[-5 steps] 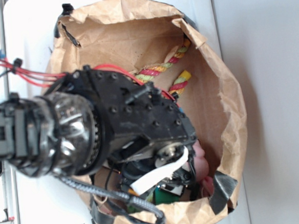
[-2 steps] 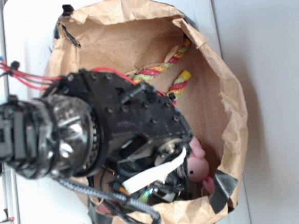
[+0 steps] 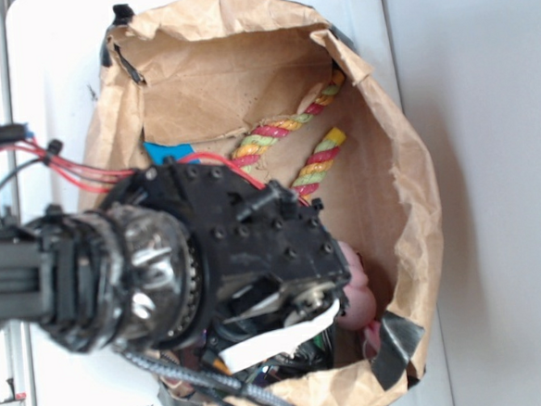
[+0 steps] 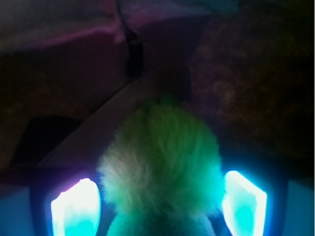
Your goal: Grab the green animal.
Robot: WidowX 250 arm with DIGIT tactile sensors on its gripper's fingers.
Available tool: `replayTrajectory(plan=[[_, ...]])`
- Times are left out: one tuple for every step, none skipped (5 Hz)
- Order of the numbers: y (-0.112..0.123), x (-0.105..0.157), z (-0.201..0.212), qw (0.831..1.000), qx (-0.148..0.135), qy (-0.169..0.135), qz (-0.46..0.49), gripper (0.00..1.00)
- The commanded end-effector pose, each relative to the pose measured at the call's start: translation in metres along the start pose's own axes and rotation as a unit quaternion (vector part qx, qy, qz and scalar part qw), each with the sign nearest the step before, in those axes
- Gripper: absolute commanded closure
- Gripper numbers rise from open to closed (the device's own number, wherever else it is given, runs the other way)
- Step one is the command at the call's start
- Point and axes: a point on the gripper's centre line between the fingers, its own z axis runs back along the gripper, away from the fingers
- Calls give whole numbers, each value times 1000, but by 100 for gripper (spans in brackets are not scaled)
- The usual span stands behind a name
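Green fuzzy plush animal (image 4: 162, 162) sits right between the two glowing fingers (image 4: 76, 209) of the claw (image 4: 160, 209), close up in the wrist view. Its shaggy lime fur fills the gap, and a smoother pale-green bit shows at the very bottom. The fingers stand on each side of the toy and seem just beside the fur, but I cannot tell if they are squeezing it yet or only waiting around it. Past the toy is the dark brown inside of the crinkly brown paper bag (image 3: 407, 156). In the outside view, the big black robot arm (image 3: 237, 252) reaches down into the bag and hides the green toy. A soft pink plush bunny (image 3: 356, 295) peeks out just beside the arm. Farther back lie a striped red, yellow and green rope (image 3: 288, 127) and a small blue thing (image 3: 169, 152). The bag rests on a white counter (image 3: 57, 69). What could go wrong: the fur is fluffy, so the claw may pinch only fuzz and the toy could slip out when lifted. The bag wall is close too, and the arm might snag it.
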Motion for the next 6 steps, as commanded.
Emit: replayTrajectory(plan=[[2,0,1,999,10,21,-45,100],[3,-2,4,999,16,24,-43,100],[2,-4,7,998,25,34,-41,100],[-1,-4,14,997,57,48,-3,100],[-9,-15,41,985,125,44,113,100],[-12,-21,56,969,142,57,195,100]])
